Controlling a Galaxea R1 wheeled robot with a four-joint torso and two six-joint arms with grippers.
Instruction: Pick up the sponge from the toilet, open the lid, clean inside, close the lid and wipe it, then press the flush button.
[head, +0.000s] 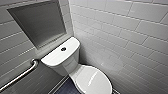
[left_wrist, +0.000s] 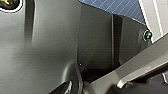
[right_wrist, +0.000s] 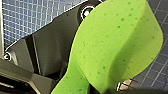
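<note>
I find the sponge (right_wrist: 115, 45) in the right wrist view, bent and pinched at its waist, raised above the dark tiled floor (right_wrist: 156, 72); the right jaws are grasping it. I cannot tell the state of the left jaws. In the head view, the lid (head: 93, 81) lies closed at lower centre. The flush button (head: 63, 49) sits mid-frame on the tank top (head: 56, 57). A grab bar (head: 20, 76) runs at lower left.
</note>
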